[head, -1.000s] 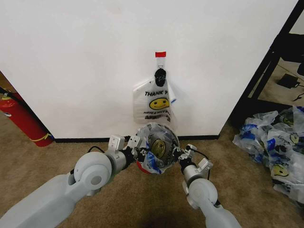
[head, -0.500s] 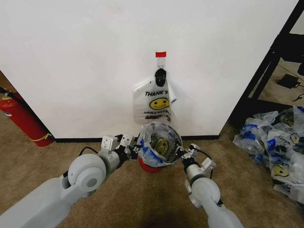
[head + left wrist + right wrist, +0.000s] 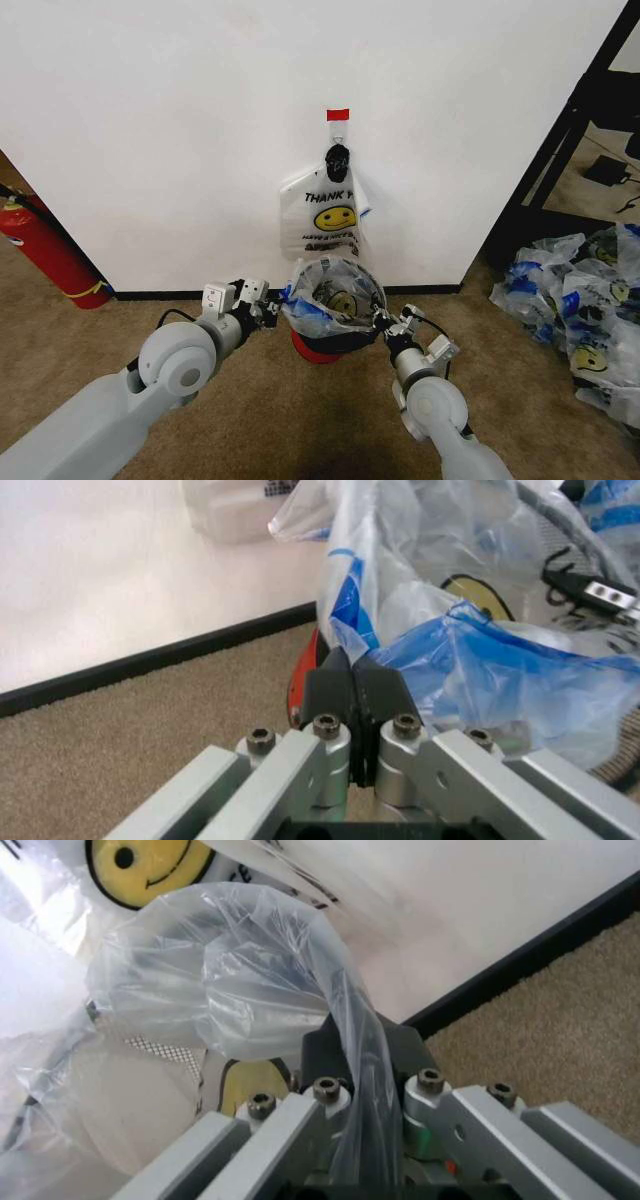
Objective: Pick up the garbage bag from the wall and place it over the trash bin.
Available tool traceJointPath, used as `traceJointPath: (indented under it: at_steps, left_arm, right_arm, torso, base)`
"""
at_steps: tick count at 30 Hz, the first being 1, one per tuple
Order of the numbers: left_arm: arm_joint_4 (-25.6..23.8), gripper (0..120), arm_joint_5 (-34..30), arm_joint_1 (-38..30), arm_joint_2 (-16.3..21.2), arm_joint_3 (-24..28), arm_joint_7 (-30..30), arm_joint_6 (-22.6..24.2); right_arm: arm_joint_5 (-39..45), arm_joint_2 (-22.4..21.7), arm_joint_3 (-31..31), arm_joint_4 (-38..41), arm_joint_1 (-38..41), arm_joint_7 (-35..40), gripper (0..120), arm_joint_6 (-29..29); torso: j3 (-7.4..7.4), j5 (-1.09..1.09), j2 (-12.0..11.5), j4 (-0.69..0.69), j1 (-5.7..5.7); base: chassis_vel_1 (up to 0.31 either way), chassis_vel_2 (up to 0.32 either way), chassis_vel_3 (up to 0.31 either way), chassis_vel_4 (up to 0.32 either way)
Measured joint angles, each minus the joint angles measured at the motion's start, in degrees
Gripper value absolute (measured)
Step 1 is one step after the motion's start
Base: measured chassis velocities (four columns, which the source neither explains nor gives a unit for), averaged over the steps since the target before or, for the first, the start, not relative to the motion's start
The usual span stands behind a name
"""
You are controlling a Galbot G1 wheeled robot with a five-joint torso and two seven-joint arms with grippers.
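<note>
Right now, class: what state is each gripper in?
Left gripper: shut on the garbage bag, at the trash bin's left side.
Right gripper: shut on the same bag.

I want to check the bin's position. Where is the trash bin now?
In the head view the trash bin stands on the carpet against the wall, between the left gripper and right gripper, with the garbage bag draped over its rim.

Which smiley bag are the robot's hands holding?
The thin translucent white plastic garbage bag stretched open over the round red trash bin, pinched by left gripper and right gripper. Another bag hangs on the wall hook.
</note>
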Motion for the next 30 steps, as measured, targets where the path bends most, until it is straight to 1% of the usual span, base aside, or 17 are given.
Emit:
traceJointPath:
  at_steps: [4, 6, 9, 14, 18, 23, 24, 30]
  left_arm:
    - [-0.68, 0, 0.41, 1.57, 0.16, -0.86, 0.06, 0.00]
    - [0.02, 0, 0.57, 2.40, -0.12, -1.48, 0.21, 0.00]
    - [2.32, 0, -1.29, 2.85, -0.24, -2.51, 0.35, 0.09]
    - [3.75, 0, -2.08, 3.67, -0.08, -3.81, 0.85, 0.26]
    - [4.52, 0, -2.13, 5.67, 0.53, -4.10, 1.45, 0.46]
    - [1.98, 0, 1.22, 11.85, 0.25, -3.56, 2.10, 0.49]
    - [1.21, 0, 2.88, 13.63, -0.10, -3.14, 2.36, 0.48]
    - [-0.39, 0, 6.37, 17.20, -1.89, -1.92, 2.32, 0.37]
  right_arm:
    - [0.05, 0.32, 0.11, 0.06, 0.16, 0.03, 1, 0.06]
    - [0.08, 0.37, 0.10, 0.38, 0.02, -0.01, 1, 0.05]
    - [0.53, 0.27, 0.17, 0.96, -0.56, -0.44, 1, 0.15]
    - [1.01, 0.13, 0.33, 1.24, -0.90, -1.19, 1, 0.32]
    - [1.73, 0.49, 0.41, 1.83, -0.90, -1.29, 1, 0.52]
    - [2.65, 0.96, 0.57, 2.33, -0.39, -1.12, 1, 1.01]
    - [3.12, 1.12, 0.72, 2.45, -0.34, -1.00, 1, 1.03]
    - [4.30, 2.00, 1.24, 2.96, -0.47, -0.24, 1, 1.19]
  torso:
    - [0.00, -0.01, 0.00, 0.01, 0.00]
    - [0.00, -0.02, 0.00, 0.02, 0.00]
    - [0.00, -0.01, 0.00, 0.00, 0.00]
    - [0.00, -0.01, 0.00, 0.00, 0.00]
    - [0.00, -0.02, 0.00, 0.00, 0.00]
    - [0.00, -0.01, 0.00, 0.01, 0.00]
    - [0.00, -0.02, 0.00, 0.01, 0.00]
    - [0.00, -0.01, 0.00, -0.01, 0.00]
  base:
    - [0.000, 0.000, 0.000, 0.000]
    - [0.000, 0.000, 0.000, 0.000]
    - [0.000, 0.000, 0.000, 0.000]
    - [0.000, 0.000, 0.000, 0.000]
    - [0.000, 0.000, 0.000, 0.000]
    - [0.000, 0.000, 0.000, 0.000]
    - [0.000, 0.000, 0.000, 0.000]
    - [0.000, 0.000, 0.000, 0.000]
